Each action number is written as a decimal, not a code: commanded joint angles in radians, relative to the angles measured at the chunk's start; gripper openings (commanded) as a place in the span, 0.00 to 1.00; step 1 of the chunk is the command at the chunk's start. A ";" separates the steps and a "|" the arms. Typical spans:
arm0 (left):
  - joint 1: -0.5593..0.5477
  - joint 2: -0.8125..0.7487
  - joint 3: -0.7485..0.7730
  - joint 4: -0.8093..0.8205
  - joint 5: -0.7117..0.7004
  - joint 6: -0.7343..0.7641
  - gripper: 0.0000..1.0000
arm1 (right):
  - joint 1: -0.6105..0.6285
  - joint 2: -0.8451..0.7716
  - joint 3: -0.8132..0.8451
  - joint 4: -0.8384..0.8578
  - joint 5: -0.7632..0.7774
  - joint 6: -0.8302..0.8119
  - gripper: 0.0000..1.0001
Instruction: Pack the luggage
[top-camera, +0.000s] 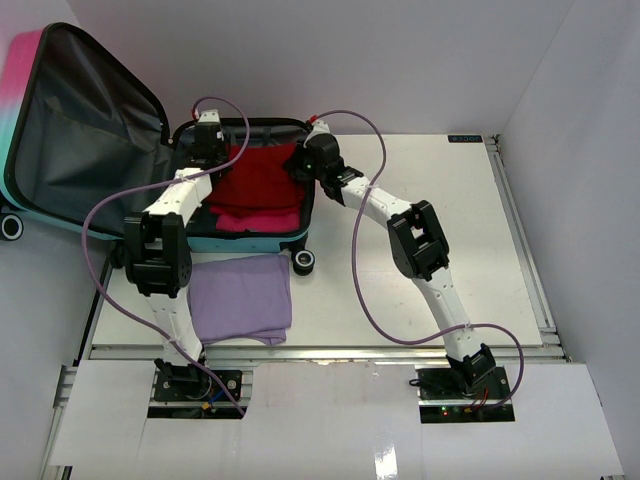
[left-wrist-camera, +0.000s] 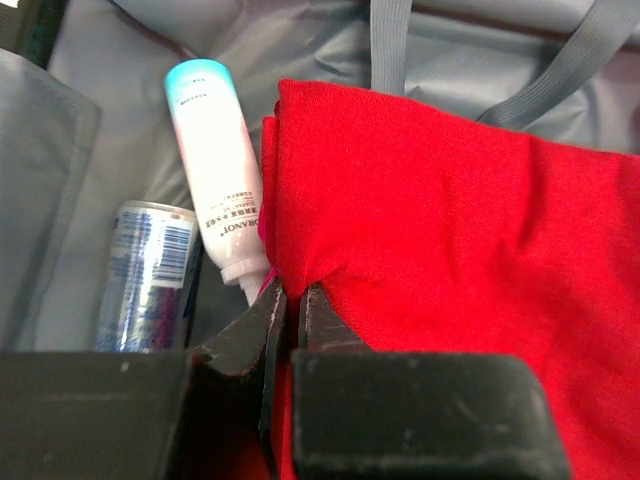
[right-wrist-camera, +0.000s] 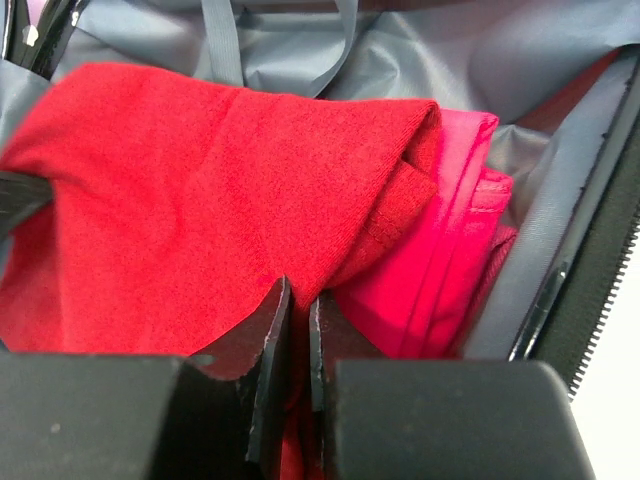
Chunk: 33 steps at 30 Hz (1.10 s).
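The luggage (top-camera: 60, 60) lies open at the back left, pink-to-teal shell, dark grey lining, lid raised. A folded red garment (top-camera: 258, 180) lies in its lower half on a pink garment (top-camera: 262, 221). My left gripper (top-camera: 211, 160) is shut on the red garment's left corner (left-wrist-camera: 300, 270). My right gripper (top-camera: 300, 168) is shut on its right edge (right-wrist-camera: 300, 290). The pink garment (right-wrist-camera: 450, 250) shows under the red one in the right wrist view. A white bottle (left-wrist-camera: 218, 180) and a can (left-wrist-camera: 150, 275) lie beside the red garment.
A folded purple garment (top-camera: 240, 297) lies on the table in front of the luggage. A black wheel (top-camera: 303, 262) sticks out at the luggage's near right corner. Grey straps (left-wrist-camera: 560, 70) cross the lining. White walls close in the table.
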 joint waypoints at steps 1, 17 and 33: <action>0.009 0.015 -0.015 0.095 0.002 0.017 0.00 | -0.012 -0.054 0.006 0.080 0.061 -0.013 0.08; 0.019 -0.030 0.216 -0.017 -0.076 -0.036 0.71 | -0.041 -0.135 0.014 -0.001 -0.024 -0.153 0.56; 0.022 0.151 0.233 0.004 -0.024 -0.157 0.00 | -0.033 -0.148 -0.109 0.057 -0.166 -0.201 0.16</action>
